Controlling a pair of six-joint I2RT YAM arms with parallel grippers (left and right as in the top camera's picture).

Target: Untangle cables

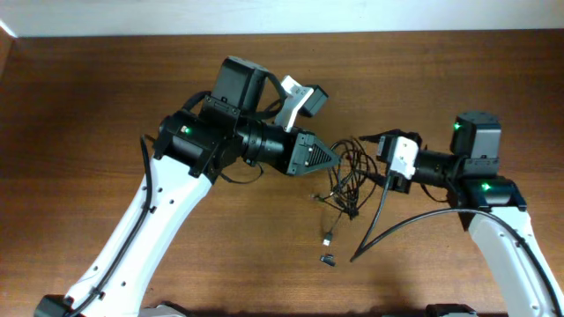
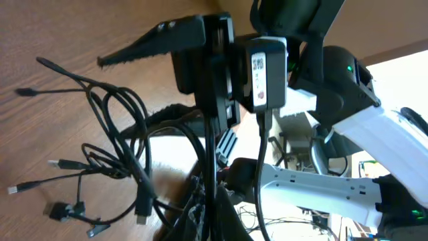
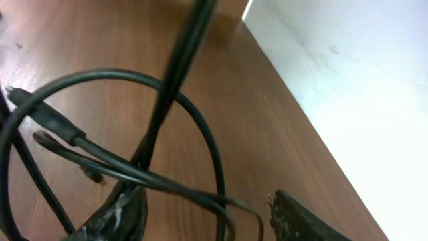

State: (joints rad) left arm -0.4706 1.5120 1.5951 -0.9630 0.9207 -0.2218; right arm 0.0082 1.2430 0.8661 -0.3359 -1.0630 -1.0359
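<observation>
The cables (image 1: 346, 176) hang knotted in the air between the arms. The left end effector (image 1: 333, 157) is closed at the knot's left edge, seemingly pinching a strand. The right end effector (image 2: 124, 92) stands part open, astride a loop and gripping nothing. It should close on one strand only, then pull right, away from the left's hold. The wrist views show that straddled loop; overhead, it blurs into the tangle
</observation>
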